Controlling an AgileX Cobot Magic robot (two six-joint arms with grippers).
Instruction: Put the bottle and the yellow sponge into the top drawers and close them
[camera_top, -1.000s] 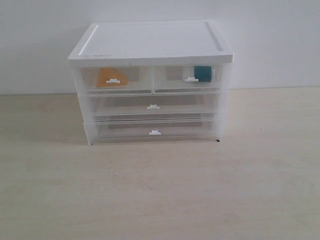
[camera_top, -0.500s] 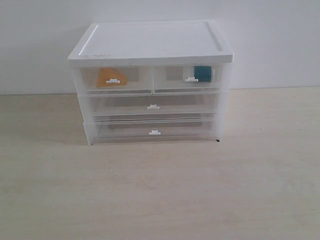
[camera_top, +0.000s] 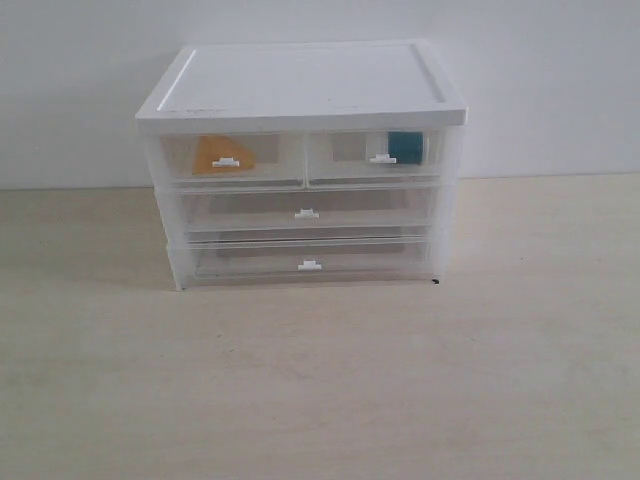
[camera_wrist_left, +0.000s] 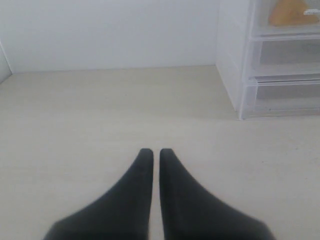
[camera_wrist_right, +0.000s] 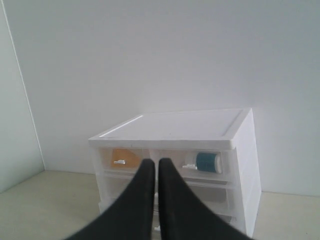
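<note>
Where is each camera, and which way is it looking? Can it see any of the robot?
Exterior view: in front of the cabinet, slightly above, facing its drawer fronts; no robot part shows.
Left wrist view: low over the table, facing the wall, with the cabinet's corner at the edge; the shut left gripper shows.
Right wrist view: facing the cabinet's front; the shut right gripper shows.
Shared: all three see the yellow sponge; exterior and right wrist also see the bottle.

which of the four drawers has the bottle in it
The top right drawer, in the exterior view: the teal bottle shows through its front. The top left drawer holds the yellow sponge.
</note>
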